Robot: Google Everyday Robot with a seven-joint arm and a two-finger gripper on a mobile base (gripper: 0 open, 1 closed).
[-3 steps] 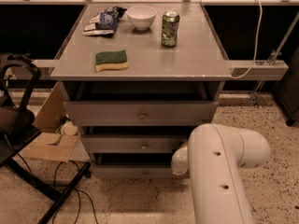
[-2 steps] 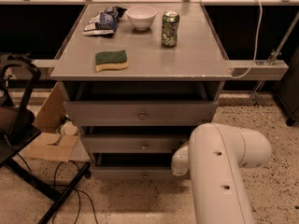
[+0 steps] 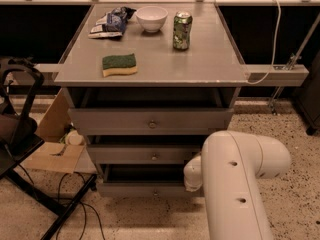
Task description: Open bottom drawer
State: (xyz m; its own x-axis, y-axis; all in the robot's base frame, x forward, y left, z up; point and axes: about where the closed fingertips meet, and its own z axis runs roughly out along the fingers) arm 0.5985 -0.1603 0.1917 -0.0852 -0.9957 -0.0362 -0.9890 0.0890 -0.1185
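Here, the bottom drawer (image 3: 135, 189) sits lowest in the grey stack under the bench (image 3: 200, 59), just above the floor. Its small round knob (image 3: 155, 193) is centred on the front, so a single pinch could pull it straight out. A dark band shows above its front; it is already drawn out a little. The middle drawer (image 3: 145, 155) and top drawer (image 3: 150, 120) lie above it. The robot's white arm (image 3: 235, 184) reaches low at the stack's right side, presumably to bring the end effector to knob height. The end effector is partly hidden behind that arm, so whether it is released or clenched cannot be told. A sponge (image 3: 119, 64), bowl (image 3: 151, 18) and can (image 3: 182, 30) rest on the bench, uninvolved.
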